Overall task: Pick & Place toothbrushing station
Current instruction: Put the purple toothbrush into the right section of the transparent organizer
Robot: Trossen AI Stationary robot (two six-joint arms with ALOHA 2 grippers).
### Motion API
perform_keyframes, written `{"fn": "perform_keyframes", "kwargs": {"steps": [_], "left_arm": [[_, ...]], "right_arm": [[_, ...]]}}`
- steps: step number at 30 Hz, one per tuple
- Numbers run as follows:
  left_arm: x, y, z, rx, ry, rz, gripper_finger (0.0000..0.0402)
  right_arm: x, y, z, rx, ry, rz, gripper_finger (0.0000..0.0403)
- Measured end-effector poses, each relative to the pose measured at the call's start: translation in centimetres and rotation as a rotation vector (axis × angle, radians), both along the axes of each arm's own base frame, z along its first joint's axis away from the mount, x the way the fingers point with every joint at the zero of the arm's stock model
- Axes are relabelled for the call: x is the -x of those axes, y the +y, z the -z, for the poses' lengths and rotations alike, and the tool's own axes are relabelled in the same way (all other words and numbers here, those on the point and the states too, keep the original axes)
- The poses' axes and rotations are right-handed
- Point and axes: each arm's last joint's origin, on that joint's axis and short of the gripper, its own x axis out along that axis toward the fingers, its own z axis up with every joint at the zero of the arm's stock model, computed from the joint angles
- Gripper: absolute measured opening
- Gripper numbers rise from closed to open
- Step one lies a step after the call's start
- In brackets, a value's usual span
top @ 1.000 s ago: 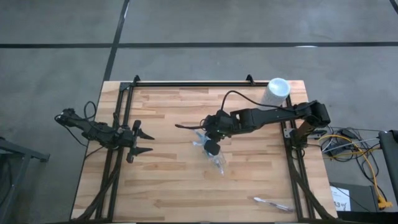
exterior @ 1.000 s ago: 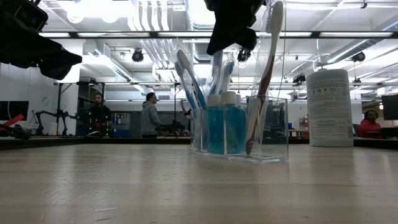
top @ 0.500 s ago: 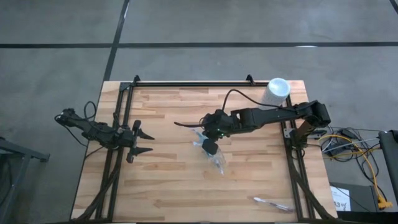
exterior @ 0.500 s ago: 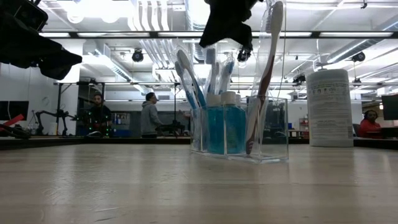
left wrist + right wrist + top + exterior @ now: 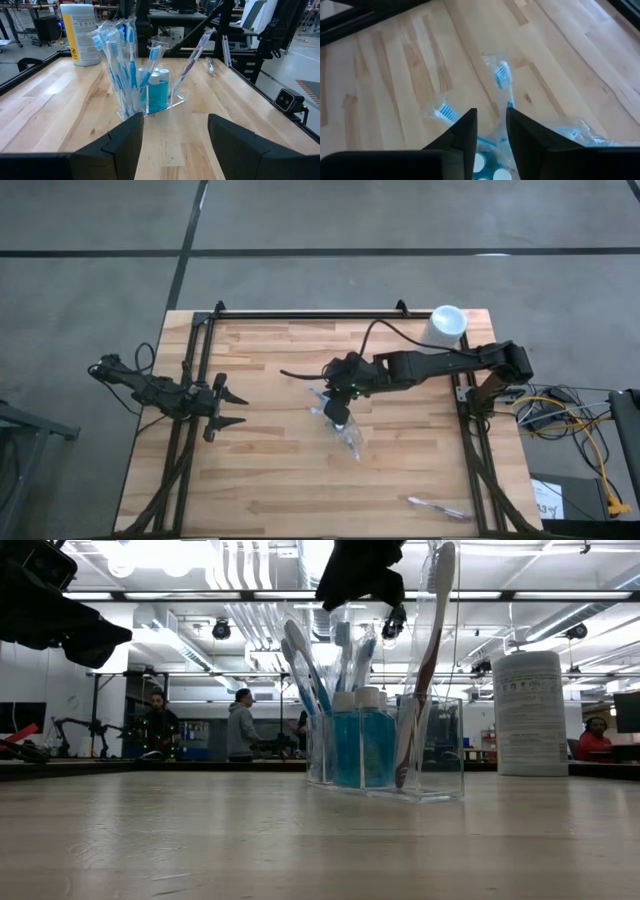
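The toothbrushing station (image 5: 342,428) is a clear holder standing on its base mid-table. It holds several wrapped blue-and-white toothbrushes (image 5: 117,60), several blue white-capped tubes (image 5: 360,745) and a darker toothbrush (image 5: 430,660) leaning at one end. My right gripper (image 5: 491,116) is right above the holder (image 5: 345,602), its fingers part open and empty. My left gripper (image 5: 232,408) is open and empty near the table's left edge, facing the holder (image 5: 150,97). My right gripper is over the upper end of one wrapped toothbrush (image 5: 340,622), with nothing between its two fingers, coming from above and pointing down. Clear wrapper and blue handle (image 5: 509,106) show through the narrow gap. The brush stands upright below the fingers, its lower part inside the holder.
A tall white cylinder (image 5: 443,328) stands at the far right corner. A clear wrapped item (image 5: 438,506) lies near the front right corner. Dark frame rails (image 5: 195,380) run along the table's left, right and far edges. People show in the room behind (image 5: 240,725).
My right gripper has risen a little above the holder and drifted slightly toward the table's far edge. The wrapped toothbrush under its fingers, the holder and the other brushes have stayed in place.
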Motion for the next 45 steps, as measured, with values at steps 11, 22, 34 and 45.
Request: {"fn": "perform_keyframes", "kwargs": {"steps": [11, 22, 34, 45], "left_arm": [[0.0, 0.0, 0.0, 0.0, -0.001, 0.0, 0.0227], [0.0, 0.0, 0.1, -0.004, 0.007, 0.0, 0.0227], [0.0, 0.0, 0.1, -0.007, 0.014, 0.0, 0.0227], [0.0, 0.0, 0.2, -0.01, 0.021, 0.0, 0.0227]], "right_arm": [[0.9, -0.1, -2.4, 0.075, -0.094, -0.042, 0.0105], [4.0, 0.3, -5.9, 0.204, -0.154, 0.027, 0.0107], [11.0, 3.4, -8.2, 0.257, -0.04, -0.027, 0.012], [15.8, 5.9, -7.1, 0.084, 0.09, 0.075, 0.0117]]}}
